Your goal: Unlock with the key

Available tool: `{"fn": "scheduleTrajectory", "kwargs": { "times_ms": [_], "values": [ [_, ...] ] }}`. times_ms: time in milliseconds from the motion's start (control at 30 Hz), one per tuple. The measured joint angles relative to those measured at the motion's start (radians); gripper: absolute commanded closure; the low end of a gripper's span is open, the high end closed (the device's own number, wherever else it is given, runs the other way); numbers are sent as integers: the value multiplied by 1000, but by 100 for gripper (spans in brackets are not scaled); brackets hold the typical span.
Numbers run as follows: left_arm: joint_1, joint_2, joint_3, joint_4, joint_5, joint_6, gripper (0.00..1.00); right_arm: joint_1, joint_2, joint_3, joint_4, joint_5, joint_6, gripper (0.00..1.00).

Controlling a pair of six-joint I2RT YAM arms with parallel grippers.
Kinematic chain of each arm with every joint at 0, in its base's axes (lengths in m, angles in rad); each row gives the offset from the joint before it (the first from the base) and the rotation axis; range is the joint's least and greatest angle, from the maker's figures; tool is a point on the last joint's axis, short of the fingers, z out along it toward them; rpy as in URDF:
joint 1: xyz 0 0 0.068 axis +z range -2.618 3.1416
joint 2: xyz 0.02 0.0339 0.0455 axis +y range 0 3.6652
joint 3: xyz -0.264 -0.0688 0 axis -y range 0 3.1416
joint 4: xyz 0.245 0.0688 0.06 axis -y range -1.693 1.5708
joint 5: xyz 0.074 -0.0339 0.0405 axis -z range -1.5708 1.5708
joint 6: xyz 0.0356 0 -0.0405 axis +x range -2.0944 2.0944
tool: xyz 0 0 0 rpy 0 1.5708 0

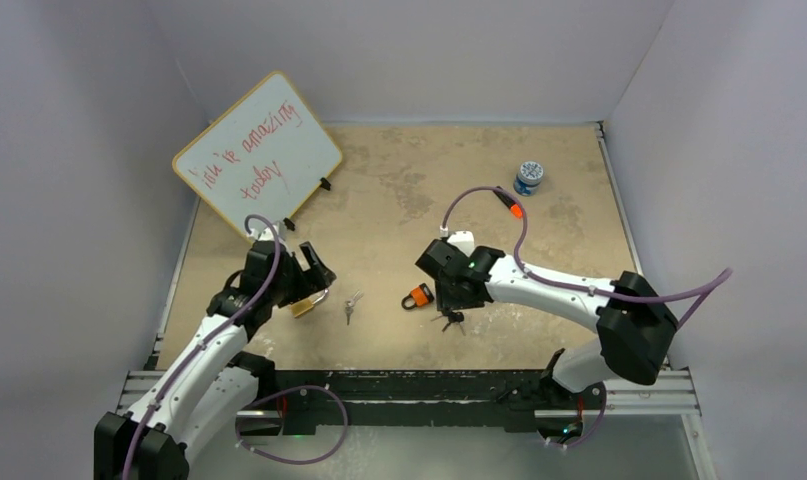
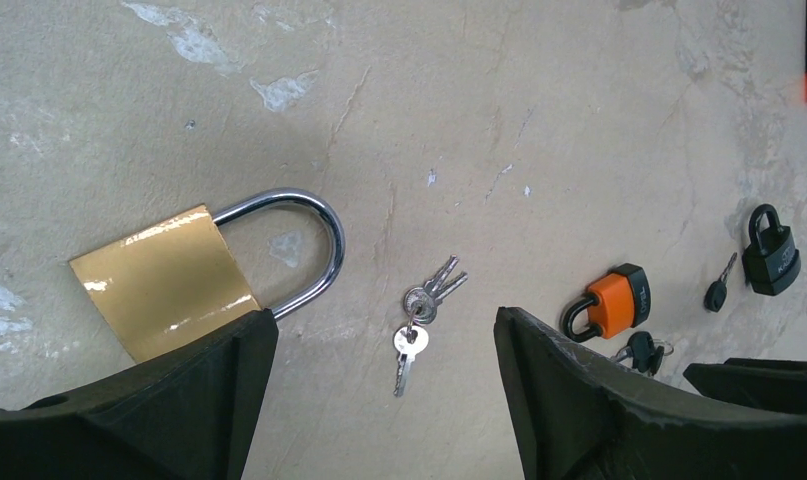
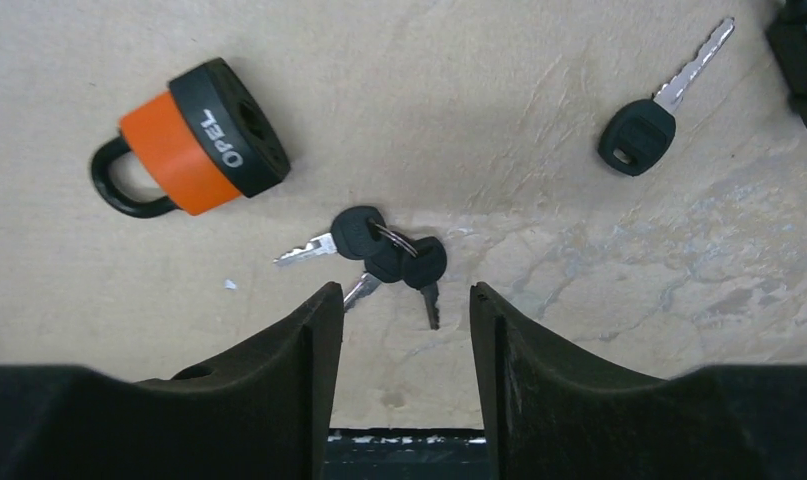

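Padlocks, three, all lying flat on the bench point(image 1: 409, 170). One brass padlock point(image 2: 164, 275) with a chrome shackle, at the front left, its lower corner tucked just beside one finger of the left tool point(image 2: 382, 325); contact not discernible. One orange padlock point(image 3: 194, 140) with black ends and a black shackle, lettered OPEL, near the front middle. One black padlock point(image 2: 772, 250), small, just right of the orange one in the left wrist view and well apart from the brass one. Key sets, three. One silver key bunch point(image 2: 419, 320) of three keys on a ring, between the brass and orange padlocks, touching neither. One black-headed key bunch point(image 3: 384, 255) of three keys on a ring, just beside the orange padlock and directly ahead of the right tool point(image 3: 404, 295). One single black-headed key point(image 3: 659, 105), loose, near the black padlock. Tools, two. Left tool spread wide and holding nothing, hovering with the silver bunch in the gap between its fingers. Right tool parted more narrowly, also holding nothing, with the tips of two black-headed keys reaching into its gap. Other items, three, all well apart from the locks. One whiteboard point(image 1: 257, 152) with red writing, propped at the back left. One blue-and-white tub point(image 1: 529, 177) at the back right. One orange-capped marker point(image 1: 511, 205) near the tub.
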Motion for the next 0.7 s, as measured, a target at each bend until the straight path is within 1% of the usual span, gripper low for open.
{"fn": "scheduleTrajectory", "kwargs": {
  "times_ms": [100,233,300,433,533,700],
  "values": [
    [0,13,0,15,10,0,17,-11,7,-22,3,-15,-24,52],
    [0,35,0,32,20,1,17,-53,21,-25,33,-76,-108,56],
    [0,43,0,34,21,1,17,-84,22,-25,47,-107,-151,56],
    [0,46,0,37,22,1,17,-129,45,-24,74,-181,-259,51],
    [0,50,0,45,22,2,17,-130,89,-23,87,-250,-348,48],
    [0,64,0,58,22,2,17,-129,157,-13,89,-292,-438,48]
  ]
}}
